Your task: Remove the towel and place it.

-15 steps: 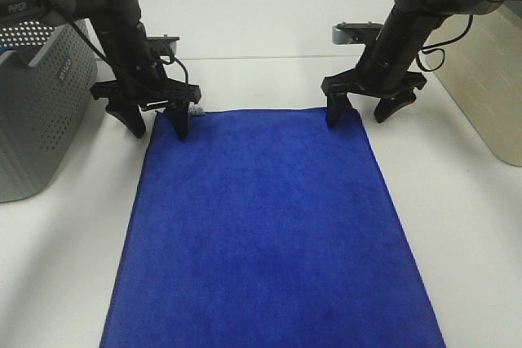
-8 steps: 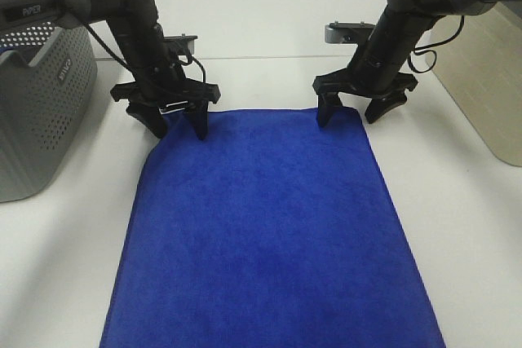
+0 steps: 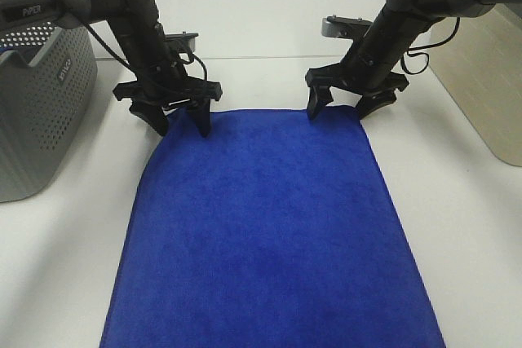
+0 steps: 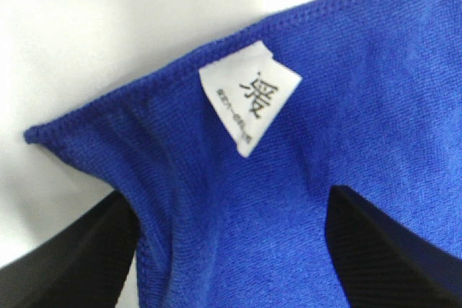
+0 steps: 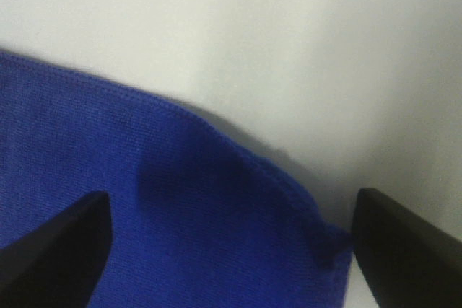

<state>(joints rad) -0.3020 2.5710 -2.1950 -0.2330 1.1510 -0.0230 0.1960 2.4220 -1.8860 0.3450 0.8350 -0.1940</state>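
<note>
The royal-blue towel [image 3: 269, 234] lies flat on the white table, reaching from the near edge to the far middle. My left gripper [image 3: 181, 122] stands open over the towel's far left corner, one finger off the edge and one over the cloth. In the left wrist view the white tag [image 4: 249, 106] sits on that corner, between the black fingers [image 4: 68, 261] of the left gripper [image 4: 231, 254]. My right gripper [image 3: 341, 109] is open astride the far right corner. The right wrist view shows the towel's corner [image 5: 173, 214] between the wide-apart jaws of the right gripper [image 5: 227, 250].
A grey perforated basket [image 3: 37, 103] stands at the left edge of the table, close to the left arm. A beige slanted panel [image 3: 485, 79] rises at the right. Bare white tabletop [image 3: 457, 226] flanks the towel on both sides.
Both grippers have shifted inward along the towel's far edge: the left one to the right, the right one to the left. Both stay open, and the towel's far left corner has been pushed inward.
</note>
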